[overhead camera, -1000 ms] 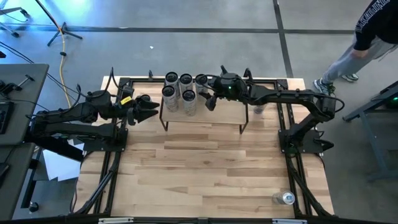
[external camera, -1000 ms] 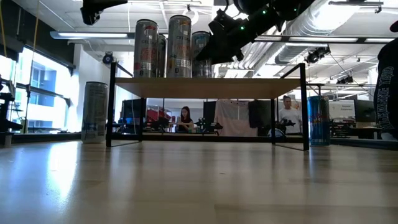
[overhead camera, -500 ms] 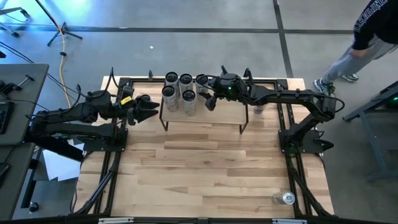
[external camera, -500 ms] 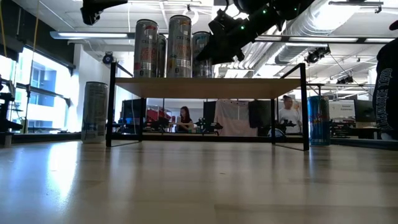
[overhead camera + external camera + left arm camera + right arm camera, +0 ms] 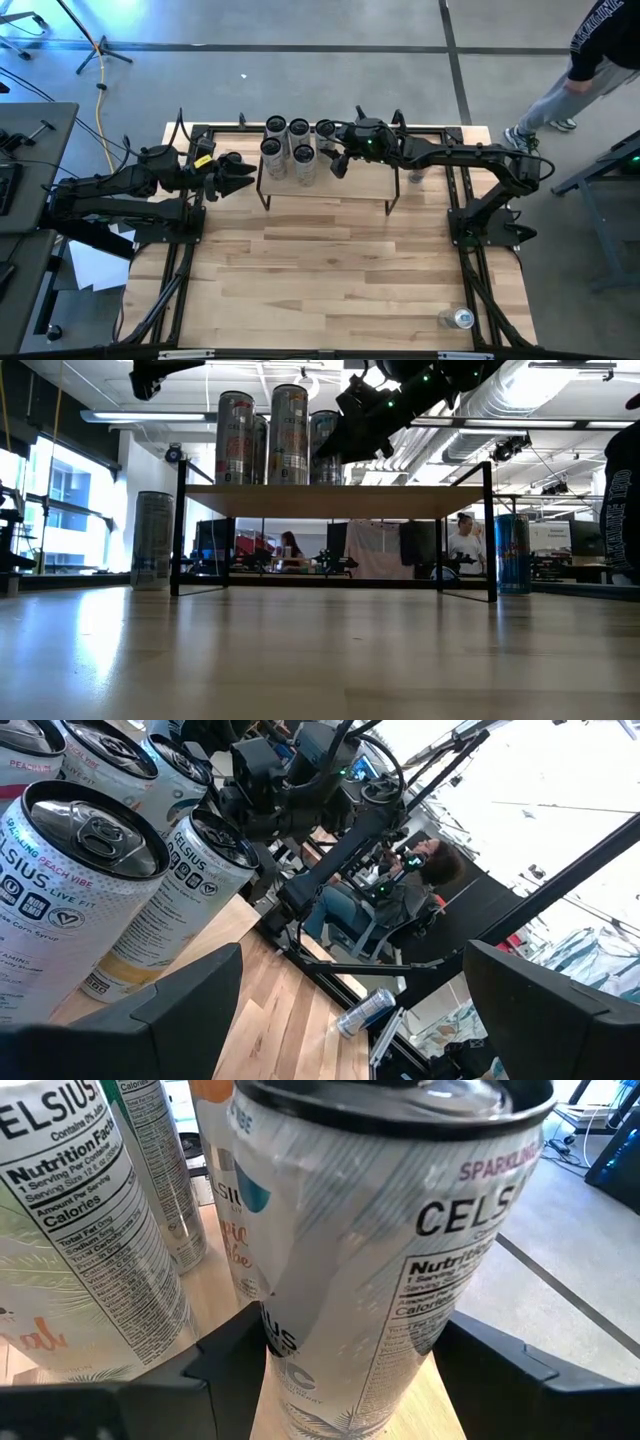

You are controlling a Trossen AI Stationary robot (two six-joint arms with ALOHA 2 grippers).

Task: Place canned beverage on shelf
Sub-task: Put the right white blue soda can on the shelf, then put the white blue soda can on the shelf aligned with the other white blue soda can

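Left arm is raised at the left side, reaching inward; left gripper point(image 5: 240, 175) level, fingers point(image 5: 180, 1010) spread wide, nothing between them. Right arm stretches from the right edge across the far side, elbow bent, wrist raised. Right gripper point(image 5: 333, 160) partly closed, its fingers point(image 5: 220, 1355) pressed on both sides of a can point(image 5: 390, 1270), holding it upright.

Five cans point(image 5: 299, 128) on one shelf point(image 5: 360, 180), three cans point(image 5: 461, 318) off it.

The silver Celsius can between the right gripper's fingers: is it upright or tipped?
Upright. The silver Celsius can stands vertically between the right gripper fingers, level with neighbouring cans on the light wood shelf.
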